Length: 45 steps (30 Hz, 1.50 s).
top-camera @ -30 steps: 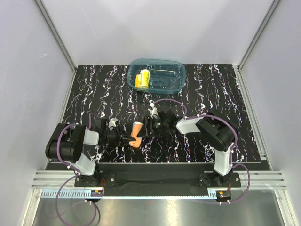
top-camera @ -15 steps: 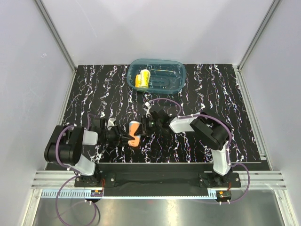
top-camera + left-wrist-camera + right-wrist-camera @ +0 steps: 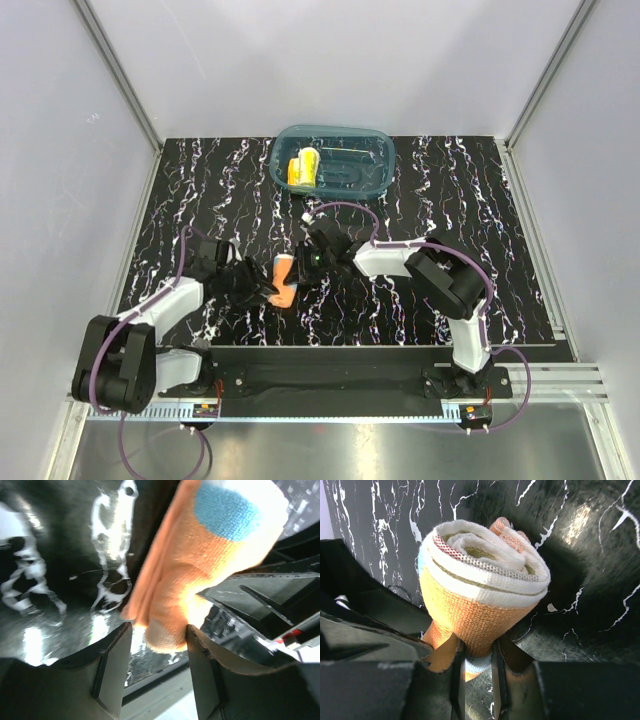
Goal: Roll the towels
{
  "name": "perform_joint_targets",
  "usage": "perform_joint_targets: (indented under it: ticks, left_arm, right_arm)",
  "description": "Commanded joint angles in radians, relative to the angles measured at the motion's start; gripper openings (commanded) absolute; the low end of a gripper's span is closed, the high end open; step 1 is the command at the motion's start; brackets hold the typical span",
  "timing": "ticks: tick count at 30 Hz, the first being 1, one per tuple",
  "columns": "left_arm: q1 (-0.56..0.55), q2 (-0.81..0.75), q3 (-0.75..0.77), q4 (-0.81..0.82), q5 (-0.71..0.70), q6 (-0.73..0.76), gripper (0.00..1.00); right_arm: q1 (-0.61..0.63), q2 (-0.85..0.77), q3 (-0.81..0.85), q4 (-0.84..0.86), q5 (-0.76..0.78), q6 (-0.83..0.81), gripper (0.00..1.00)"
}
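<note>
Two hands meet on the orange towel [image 3: 284,282]. Over the last second the right hand [image 3: 303,266] has closed on the towel. The left arm has stretched out long and low, its elbow dropping back toward the near edge of the desk [image 3: 200,190]. The towel has shifted only slightly with them and sits directly between the two hands. It seems to be held up rather than lying flat.

In the right wrist view the right hand is clamped on the towel's lower tail, the orange cloth squeezed into the narrow slot between its fingers. In the left wrist view the left hand's fingers [image 3: 112,670] stand either side of the towel's other end. The cloth fills the gap and touches both, but this hand is opening around it.

This likely means the rolling of this towel is finished and the bundle is being secured or handed over.

The towel is a tight spiral of pale layers. It has an orange woven outer wrap, a dotted edge line and a light-blue patch. The yellow towel [image 3: 303,168] lies rolled in the teal tub [image 3: 380,150], well beyond the right hand.
</note>
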Motion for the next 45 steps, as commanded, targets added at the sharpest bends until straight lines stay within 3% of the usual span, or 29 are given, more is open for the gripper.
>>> perform_joint_targets:
  ticks: [1, 7, 12, 18, 26, 33, 36, 42, 43, 45]
  left_arm:
    - [-0.010, -0.054, 0.069, -0.164, -0.192, 0.063, 0.52]
    - [-0.042, -0.077, 0.112, -0.159, -0.253, 0.093, 0.53]
    - [-0.085, 0.009, 0.060, 0.070, -0.200, 0.092, 0.53]
    - [-0.119, -0.003, 0.034, 0.218, -0.133, 0.060, 0.54]
    - [-0.125, 0.085, 0.033, 0.256, -0.151, 0.100, 0.55]
    - [-0.128, 0.179, -0.018, 0.270, -0.208, 0.089, 0.50]
    - [-0.128, 0.204, -0.039, 0.328, -0.182, 0.087, 0.43]
    - [-0.131, 0.248, -0.066, 0.404, -0.118, 0.077, 0.12]
    - [-0.130, 0.250, -0.069, 0.407, -0.111, 0.075, 0.10]
    - [-0.131, 0.245, -0.072, 0.414, -0.104, 0.074, 0.03]
  right_arm:
    - [-0.013, 0.032, -0.022, -0.206, 0.195, -0.105, 0.17]
    - [-0.013, 0.017, -0.028, -0.220, 0.164, -0.142, 0.18]
    - [-0.011, -0.010, -0.021, -0.239, 0.127, -0.183, 0.18]
    - [-0.011, -0.014, -0.010, -0.269, 0.120, -0.191, 0.19]
    - [-0.010, -0.022, -0.011, -0.271, 0.107, -0.200, 0.19]
    - [-0.010, -0.022, 0.005, -0.286, 0.100, -0.203, 0.21]
    - [-0.008, -0.023, 0.005, -0.280, 0.090, -0.203, 0.24]
    - [-0.010, -0.025, 0.007, -0.272, 0.077, -0.199, 0.35]
    - [-0.011, -0.026, 0.007, -0.271, 0.078, -0.194, 0.44]
    - [-0.011, -0.034, 0.004, -0.278, 0.092, -0.194, 0.54]
